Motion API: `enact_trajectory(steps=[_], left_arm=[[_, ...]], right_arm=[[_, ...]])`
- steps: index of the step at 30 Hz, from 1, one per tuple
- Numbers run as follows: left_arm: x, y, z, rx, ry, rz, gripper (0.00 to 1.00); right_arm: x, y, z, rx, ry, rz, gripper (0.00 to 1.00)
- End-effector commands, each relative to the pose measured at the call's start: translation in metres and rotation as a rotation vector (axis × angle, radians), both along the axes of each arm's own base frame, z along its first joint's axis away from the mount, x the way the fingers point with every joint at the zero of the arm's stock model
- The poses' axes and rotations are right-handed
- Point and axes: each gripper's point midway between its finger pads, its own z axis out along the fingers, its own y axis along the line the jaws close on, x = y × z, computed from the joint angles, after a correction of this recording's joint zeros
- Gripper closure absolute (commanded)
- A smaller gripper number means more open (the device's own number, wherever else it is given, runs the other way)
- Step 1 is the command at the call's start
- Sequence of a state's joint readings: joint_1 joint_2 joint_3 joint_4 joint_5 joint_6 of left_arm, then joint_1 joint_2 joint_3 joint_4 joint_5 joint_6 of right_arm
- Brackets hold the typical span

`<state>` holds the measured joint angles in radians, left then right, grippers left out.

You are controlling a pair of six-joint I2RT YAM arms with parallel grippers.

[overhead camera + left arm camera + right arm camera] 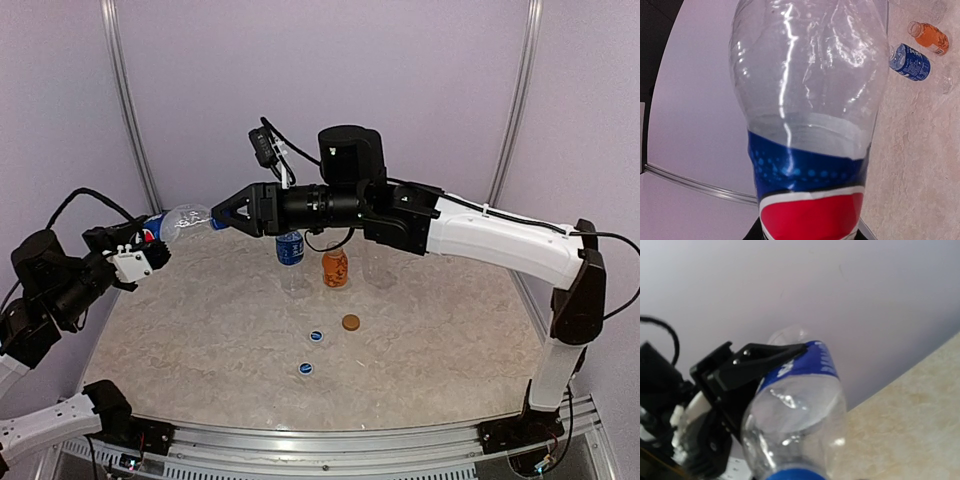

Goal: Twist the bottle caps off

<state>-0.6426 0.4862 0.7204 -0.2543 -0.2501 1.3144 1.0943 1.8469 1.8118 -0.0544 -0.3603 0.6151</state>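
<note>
A clear bottle with a blue, red and white label (183, 220) (805, 100) (795, 415) is held level in the air at the back left. My left gripper (143, 257) is shut on its labelled lower body. One of its black fingers (765, 357) shows in the right wrist view. My right gripper (216, 217) is closing around the bottle's blue cap (217, 224) (795, 475); its own fingers are out of the right wrist view. A second blue-label bottle (290, 255) (910, 61), a short orange bottle (335, 267) (932, 36) and an unlabelled clear bottle (380, 265) stand on the table.
Three loose caps lie on the marbled table (200, 350): a blue one (317, 337), a brown one (350, 322) and another blue one (305, 368). The purple back wall is close behind the held bottle.
</note>
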Motion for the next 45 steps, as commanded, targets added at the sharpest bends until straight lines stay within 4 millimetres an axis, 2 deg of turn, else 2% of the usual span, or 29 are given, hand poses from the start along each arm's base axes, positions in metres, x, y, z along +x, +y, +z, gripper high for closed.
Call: enact_trajectory(steps=[1,3,5,7,12,14,15,16,18,20,22,25,28,31,34,38,39,41,42,45], left_arm=[[-0.001,-0.001,0.004,-0.013,-0.02,-0.003,0.73],[-0.001,-0.002,0.004,-0.013,-0.02,-0.007,0.73],[-0.002,-0.001,0.004,-0.015,-0.021,-0.007,0.73],[-0.001,-0.001,0.005,-0.017,-0.02,-0.003,0.73],[-0.001,0.0,0.008,-0.051,0.001,0.002,0.73],[-0.005,-0.002,0.007,-0.084,0.055,-0.021,0.73],[-0.013,-0.005,-0.003,-0.109,0.151,-0.054,0.73],[-0.026,-0.009,-0.012,-0.123,0.253,-0.105,0.73],[-0.062,-0.02,-0.017,-0.169,0.441,-0.241,0.74],[-0.094,-0.028,-0.014,-0.217,0.578,-0.358,0.73],[-0.109,-0.03,-0.018,-0.231,0.673,-0.398,0.73],[-0.112,-0.032,-0.023,-0.233,0.733,-0.393,0.77],[-0.117,-0.032,-0.024,-0.23,0.748,-0.408,0.78],[-0.127,-0.032,-0.025,-0.225,0.789,-0.435,0.77],[-0.133,-0.031,-0.034,-0.181,0.815,-0.453,0.75],[-0.131,-0.031,-0.042,-0.172,0.821,-0.442,0.75],[-0.129,-0.031,-0.042,-0.173,0.818,-0.435,0.75],[-0.124,-0.029,-0.044,-0.169,0.805,-0.408,0.75],[-0.12,-0.027,-0.045,-0.166,0.791,-0.387,0.75],[-0.103,-0.021,-0.051,-0.135,0.737,-0.312,0.75]], right_arm=[[0.002,0.004,0.008,0.022,0.012,0.025,0.66],[0.003,0.005,0.007,0.018,0.016,0.028,0.74],[0.002,0.009,0.002,0.004,0.029,0.042,0.76],[0.001,0.01,-0.001,-0.006,0.039,0.053,0.81],[-0.002,0.007,-0.009,-0.037,0.03,0.064,1.0],[-0.007,0.006,-0.009,-0.043,-0.012,0.08,1.0],[-0.011,0.005,-0.007,-0.047,-0.045,0.092,1.0],[-0.016,0.006,-0.007,-0.059,-0.084,0.109,1.0],[-0.029,0.009,-0.013,-0.102,-0.176,0.146,1.0],[-0.039,0.013,-0.019,-0.136,-0.248,0.169,1.0],[-0.049,0.017,-0.023,-0.161,-0.32,0.194,1.0],[-0.065,0.02,-0.032,-0.208,-0.472,0.221,1.0],[-0.078,0.019,-0.049,-0.296,-0.649,0.234,1.0],[-0.078,0.013,-0.066,-0.378,-0.747,0.224,1.0],[-0.085,0.007,-0.085,-0.428,-0.889,0.249,1.0],[-0.085,0.01,-0.081,-0.406,-0.964,0.22,1.0],[-0.082,0.011,-0.077,-0.403,-0.968,0.194,0.91],[-0.077,0.011,-0.065,-0.383,-0.956,0.138,0.57],[-0.073,0.008,-0.055,-0.365,-0.947,0.097,0.45],[-0.066,-0.005,-0.034,-0.31,-0.908,-0.001,0.19]])
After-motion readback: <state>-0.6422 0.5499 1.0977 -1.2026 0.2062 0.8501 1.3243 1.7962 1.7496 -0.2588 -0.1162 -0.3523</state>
